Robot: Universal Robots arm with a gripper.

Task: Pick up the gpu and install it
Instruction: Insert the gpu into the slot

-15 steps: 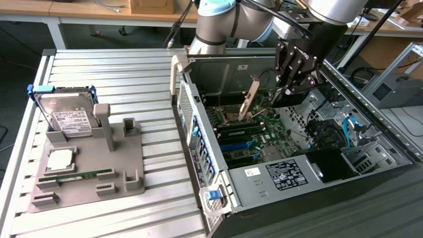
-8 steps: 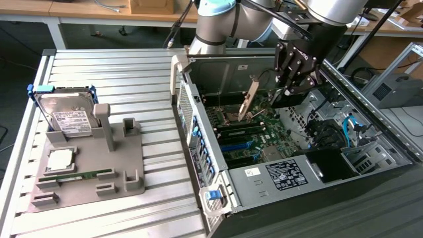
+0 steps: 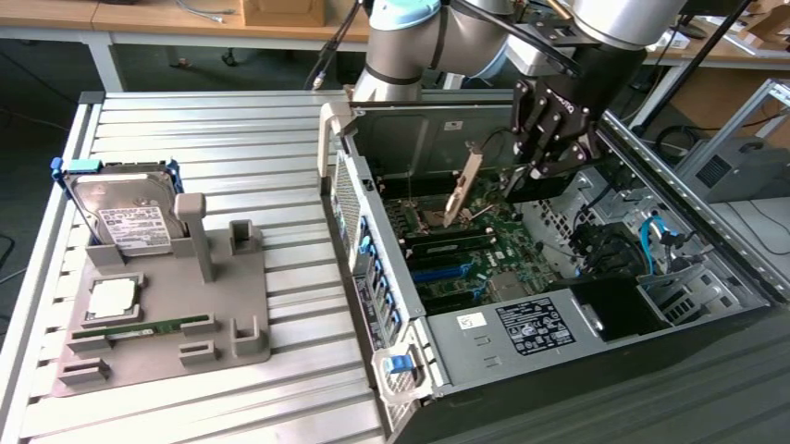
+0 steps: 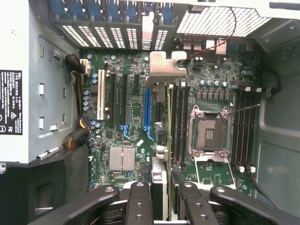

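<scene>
Arm (image 3: 413,42) down inside case (image 3: 494,338); jaws around gpu (image 4: 166,69)

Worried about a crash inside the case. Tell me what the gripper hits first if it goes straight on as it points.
The gripper, shut on the gpu, points down into the open case. The card's lower edge would probably meet the motherboard first, near the blue slot; exact depth is unclear.

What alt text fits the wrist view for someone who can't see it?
The gripper clamps the gpu edge-on above the green motherboard inside the open computer case, pale metal bracket at its far end. An empty CPU socket lies beside the card.
</scene>
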